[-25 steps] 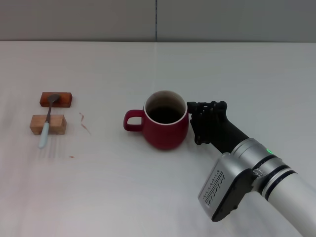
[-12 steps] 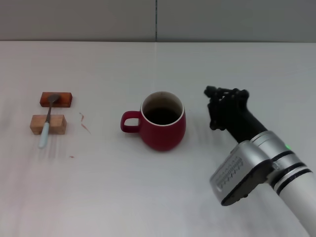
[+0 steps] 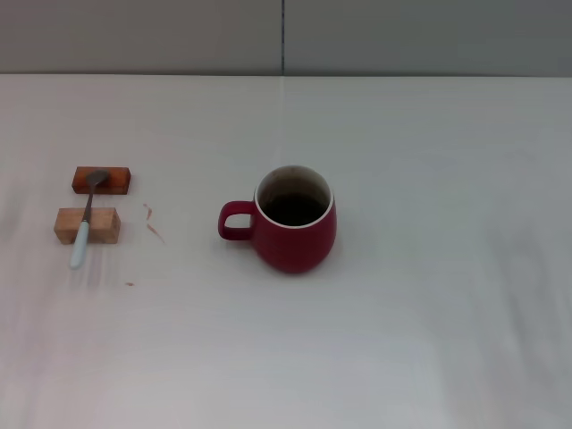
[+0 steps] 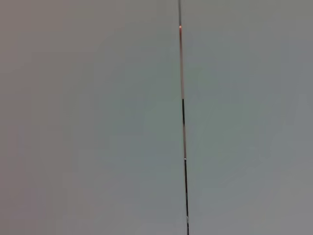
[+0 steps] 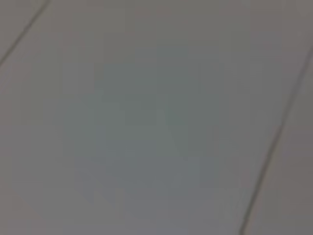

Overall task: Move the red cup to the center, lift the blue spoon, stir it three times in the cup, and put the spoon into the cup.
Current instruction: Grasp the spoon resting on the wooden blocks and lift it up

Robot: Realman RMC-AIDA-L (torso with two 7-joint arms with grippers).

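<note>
Head view: red cup (image 3: 296, 225) sits mid-counter (image 3: 429, 340), blue spoon (image 3: 86, 223) bridging two wooden blocks (image 3: 87, 225) at your left. Neither tool in view, so can't tell their state. Risk: a clumsy pinch rolls the spoon off.

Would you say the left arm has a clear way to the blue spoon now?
Probably yes: the spoon lies exposed across two wooden blocks on the robot's left, the cup well aside. Neither arm is in view.

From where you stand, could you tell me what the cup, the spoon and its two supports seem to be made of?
Red cup: probably glazed ceramic, smooth and softly glossy. Blue spoon: grey metal stem and bowl, pale handle, possibly plastic. Two blocks: apparently wood, matte; one pale, one reddish-brown.
</note>
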